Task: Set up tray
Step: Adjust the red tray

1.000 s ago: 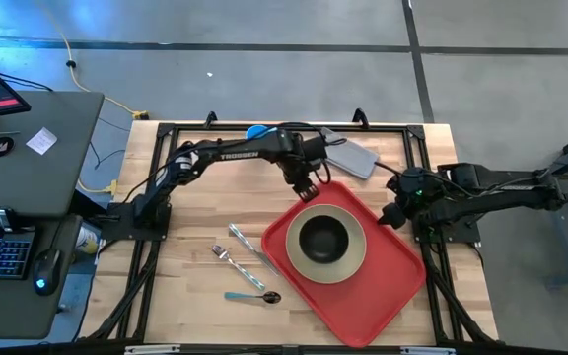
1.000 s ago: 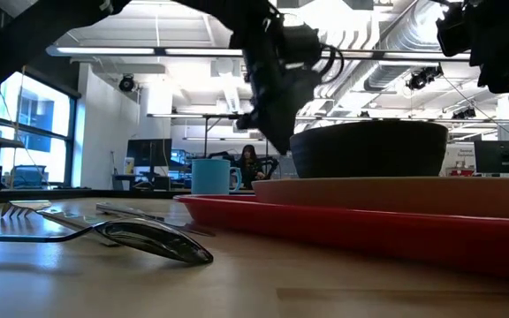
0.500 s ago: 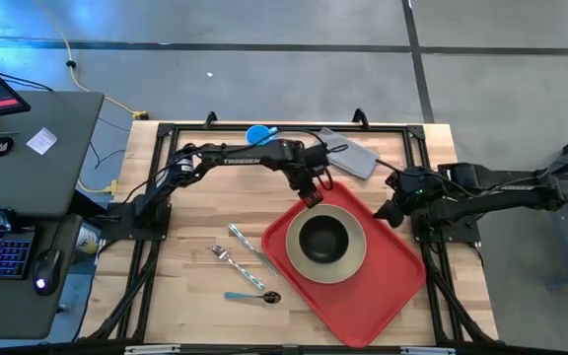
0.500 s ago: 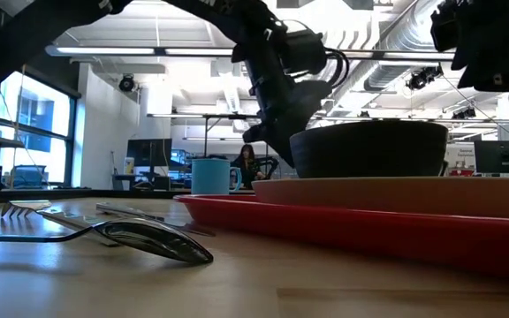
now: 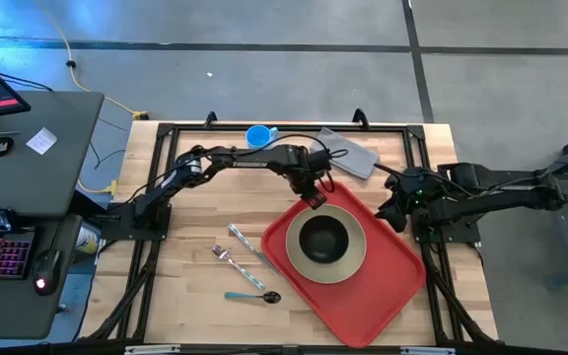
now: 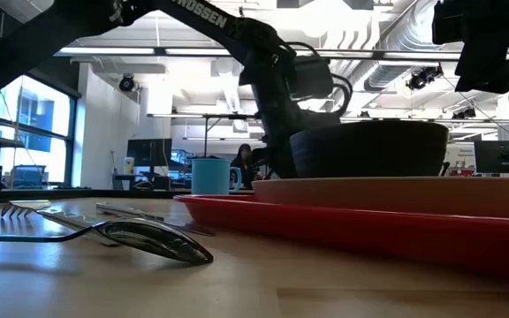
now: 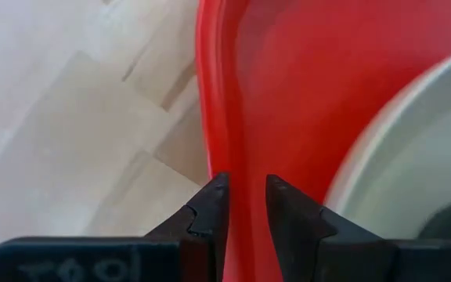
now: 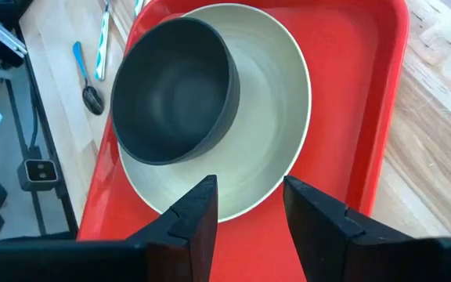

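Overhead and wrist views of the tray set-up. The large flat red plastic rectangular tray (image 5: 348,266) lies on the right half of the pale wooden slatted table (image 5: 195,212), carrying a round beige plate (image 5: 355,258) with a dark round bowl (image 5: 323,237) at its centre. Over the last second the left gripper (image 5: 314,198) has come down from above the far-left rim to rim level; in the left wrist view its two dark fingers (image 7: 210,205) now straddle the red rim with a narrow gap, apparently about to close rather than already clamped. The right gripper (image 5: 394,213) has drawn slightly back and hovers by the middle of the tray's far-right long edge, fingers parted and holding nothing. This suggests the tray is about to be gripped for repositioning.

The tray sits rotated on the table: its long axis runs diagonally, from the far-left corner near the left gripper toward the near-right table edge. A metal knife (image 5: 248,246), metal fork (image 5: 230,258) and teal-handled spoon (image 5: 252,296) lie off the tray to its left, well apart from a blue cup (image 5: 257,135) at the far edge
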Robot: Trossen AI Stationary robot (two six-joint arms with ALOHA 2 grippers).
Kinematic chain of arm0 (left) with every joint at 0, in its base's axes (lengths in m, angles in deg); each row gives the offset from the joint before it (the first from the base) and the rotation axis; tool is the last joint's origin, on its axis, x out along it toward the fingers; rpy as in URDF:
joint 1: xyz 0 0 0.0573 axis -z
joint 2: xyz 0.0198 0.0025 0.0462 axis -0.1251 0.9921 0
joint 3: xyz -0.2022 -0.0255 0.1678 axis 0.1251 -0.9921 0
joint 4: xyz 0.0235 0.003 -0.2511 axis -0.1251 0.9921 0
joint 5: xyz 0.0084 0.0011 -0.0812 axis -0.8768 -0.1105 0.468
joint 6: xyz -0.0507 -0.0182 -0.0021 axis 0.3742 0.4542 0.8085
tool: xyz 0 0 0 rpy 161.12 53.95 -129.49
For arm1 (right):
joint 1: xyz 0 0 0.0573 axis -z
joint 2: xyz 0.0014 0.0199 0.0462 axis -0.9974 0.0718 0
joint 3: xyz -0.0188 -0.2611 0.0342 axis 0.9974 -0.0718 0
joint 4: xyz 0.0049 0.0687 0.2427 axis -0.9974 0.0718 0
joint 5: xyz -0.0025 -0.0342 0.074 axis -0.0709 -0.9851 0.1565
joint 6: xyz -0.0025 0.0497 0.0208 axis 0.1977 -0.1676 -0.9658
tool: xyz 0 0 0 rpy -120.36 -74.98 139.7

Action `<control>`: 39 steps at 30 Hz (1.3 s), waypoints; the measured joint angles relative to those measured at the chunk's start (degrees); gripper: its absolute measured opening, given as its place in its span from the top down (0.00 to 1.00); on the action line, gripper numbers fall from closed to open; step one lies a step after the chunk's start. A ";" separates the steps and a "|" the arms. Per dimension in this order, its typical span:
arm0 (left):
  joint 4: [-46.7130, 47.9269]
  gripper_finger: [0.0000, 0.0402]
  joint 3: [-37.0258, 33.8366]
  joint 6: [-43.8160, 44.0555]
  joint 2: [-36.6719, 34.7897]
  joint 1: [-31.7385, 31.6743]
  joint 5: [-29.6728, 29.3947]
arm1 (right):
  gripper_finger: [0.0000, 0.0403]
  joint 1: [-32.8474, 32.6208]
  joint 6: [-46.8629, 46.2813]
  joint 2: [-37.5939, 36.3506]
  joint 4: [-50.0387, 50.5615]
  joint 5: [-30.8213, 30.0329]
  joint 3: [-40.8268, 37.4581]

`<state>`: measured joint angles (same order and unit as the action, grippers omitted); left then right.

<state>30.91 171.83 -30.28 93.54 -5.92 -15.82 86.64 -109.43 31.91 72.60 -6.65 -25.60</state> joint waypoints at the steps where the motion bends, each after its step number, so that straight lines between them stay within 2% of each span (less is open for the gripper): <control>1: 0.66 0.70 -0.01 0.03 0.03 -0.02 0.12 | 0.66 0.01 0.14 0.00 0.00 -0.03 0.00; 10: 1.12 0.70 0.09 1.51 0.64 0.00 -1.18 | 0.66 0.02 -1.49 0.00 0.22 -1.81 0.00; 13: 1.49 0.76 0.09 1.54 0.68 -0.04 -1.09 | 0.66 0.02 -1.69 0.00 0.22 -1.86 0.00; 19: 3.07 0.95 0.04 1.68 0.72 -0.07 -0.82 | 0.66 0.02 -4.44 0.00 0.20 -2.58 0.00; 22: 3.32 0.94 0.04 1.77 0.77 -0.07 -1.01 | 0.66 0.02 -4.52 0.00 0.15 -2.62 0.00; 24: 3.78 0.89 -0.02 2.21 0.77 -0.07 -0.99 | 0.66 0.02 -4.52 0.00 0.15 -2.62 0.00; 32: 4.91 0.57 2.07 2.86 1.01 0.06 -0.62 | 0.66 0.02 -4.13 0.00 0.11 -3.18 0.00; 35: 4.78 0.50 3.04 2.83 1.14 0.10 -1.05 | 0.66 0.02 -4.13 0.00 0.09 -3.17 0.00; 39: 4.65 0.45 3.13 2.86 1.22 -0.02 -3.71 | 0.66 0.02 -4.17 0.00 0.09 -2.76 0.00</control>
<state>35.55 174.96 -27.42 94.76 -5.94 -19.53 86.66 -113.61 31.91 72.69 -9.41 -25.60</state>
